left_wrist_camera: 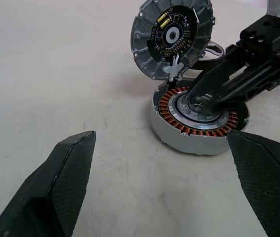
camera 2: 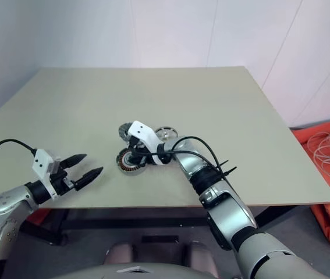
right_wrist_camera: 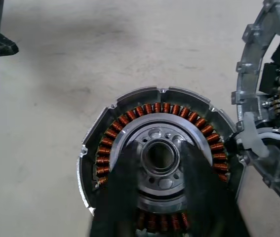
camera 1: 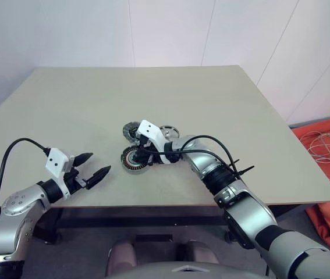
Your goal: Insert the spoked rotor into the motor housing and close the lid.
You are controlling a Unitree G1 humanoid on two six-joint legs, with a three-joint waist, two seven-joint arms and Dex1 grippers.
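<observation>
Matt metal motor housing (right_wrist_camera: pixel 154 173) (glossy copper windings), smooth matt table (camera 1: pixel 95 104).

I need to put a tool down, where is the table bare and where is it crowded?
Bare: the far half of the table and both side margins. Crowded: centre front, where the right gripper sits over the motor housing, lid propped open behind, spoked rotor alongside.

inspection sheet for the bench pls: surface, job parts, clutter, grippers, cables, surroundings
Surface: beige table, bare apart from the parts.
Job's things: motor housing flat, copper windings exposed; lid open, standing on edge, joined at the housing's rim; spoked rotor lying behind the housing, not inserted.
Clutter: nothing seen.
Grippers: left gripper open, apart from the parts; right gripper over the housing's centre hub, fingers parted, holding nothing.
Cables: black leads along both arms.
Surroundings: white walls; orange fabric with a pale cable coil on the floor.
</observation>
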